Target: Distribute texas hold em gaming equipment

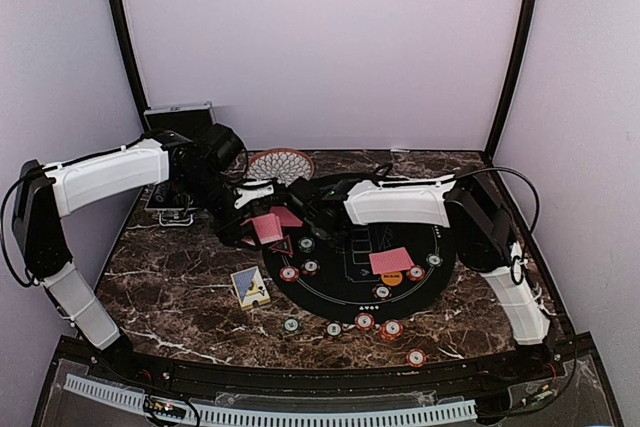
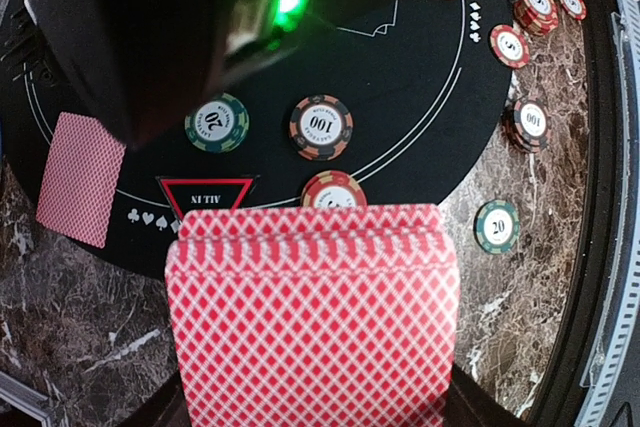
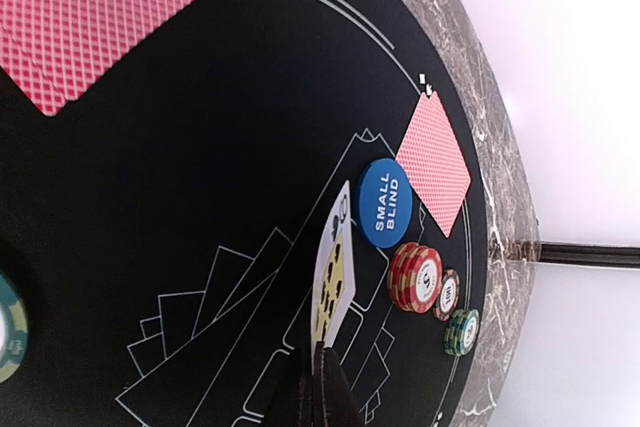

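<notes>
From the top camera I see the left gripper (image 1: 260, 232) clamped around a stack of red-backed playing cards (image 1: 268, 226), held over the left edge of the black oval felt mat (image 1: 350, 299) on the dark marble table (image 1: 180, 277). The right gripper (image 1: 308, 215) extends from the right to just beside that stack; I cannot tell from here how its jaws stand. Red-backed cards lie flat on the mat, one with an orange round button (image 1: 390, 275) at its near edge. A red triangle marker (image 1: 282, 245) lies on the mat just beside the stack. A patterned round bowl (image 1: 281, 164) stands at the far side, and a blue-and-yellow printed rectangle (image 1: 250, 287) lies on the marble left of the mat.

On the left wrist camera the stack fills the lower frame. Beyond it lie the triangle marker, a green striped chip marked 20 (image 2: 216, 124) and a dark red striped chip marked 100 (image 2: 321, 127).

On the right wrist camera the fingers are pinched together on the lower end of a face-up playing card (image 3: 333, 267), which stands tilted above the mat. A blue round button reading SMALL BLIND (image 3: 385, 201) lies just beside it, and a short pile of red striped chips (image 3: 415, 277) sits near the mat's rim.
</notes>
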`<act>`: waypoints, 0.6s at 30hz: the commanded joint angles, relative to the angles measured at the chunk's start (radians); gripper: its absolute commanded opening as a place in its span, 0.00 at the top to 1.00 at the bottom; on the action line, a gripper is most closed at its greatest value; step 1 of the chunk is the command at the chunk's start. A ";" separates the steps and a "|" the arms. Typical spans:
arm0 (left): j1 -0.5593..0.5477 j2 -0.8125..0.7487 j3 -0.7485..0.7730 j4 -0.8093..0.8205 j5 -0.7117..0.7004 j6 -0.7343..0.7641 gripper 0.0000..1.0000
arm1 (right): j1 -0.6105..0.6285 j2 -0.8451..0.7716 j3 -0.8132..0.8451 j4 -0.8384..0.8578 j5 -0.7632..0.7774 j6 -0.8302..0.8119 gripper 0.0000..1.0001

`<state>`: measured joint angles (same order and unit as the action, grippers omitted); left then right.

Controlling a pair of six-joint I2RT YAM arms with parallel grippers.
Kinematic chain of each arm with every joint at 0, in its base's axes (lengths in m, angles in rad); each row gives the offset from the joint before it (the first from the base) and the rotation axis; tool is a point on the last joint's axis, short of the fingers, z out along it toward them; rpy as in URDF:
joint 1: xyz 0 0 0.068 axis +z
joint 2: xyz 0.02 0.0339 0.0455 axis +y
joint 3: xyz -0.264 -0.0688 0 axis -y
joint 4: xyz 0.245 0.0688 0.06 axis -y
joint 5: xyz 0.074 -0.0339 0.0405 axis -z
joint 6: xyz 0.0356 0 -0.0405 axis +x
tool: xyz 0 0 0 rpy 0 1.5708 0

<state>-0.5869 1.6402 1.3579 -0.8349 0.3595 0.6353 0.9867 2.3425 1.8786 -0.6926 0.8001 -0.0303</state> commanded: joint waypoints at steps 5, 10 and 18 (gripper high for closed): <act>0.006 -0.048 -0.006 0.033 0.015 -0.014 1.00 | 0.027 -0.113 -0.106 0.121 -0.162 0.097 0.91; 0.006 -0.053 -0.005 0.033 0.015 -0.015 1.00 | 0.015 -0.138 -0.156 0.139 -0.256 0.141 0.65; 0.006 -0.054 -0.004 0.033 0.016 -0.013 1.00 | -0.056 -0.268 -0.305 0.196 -0.438 0.242 0.43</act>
<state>-0.5850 1.6341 1.3575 -0.8089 0.3611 0.6247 0.9821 2.1788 1.6310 -0.5579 0.4908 0.1276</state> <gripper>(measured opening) 0.688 0.563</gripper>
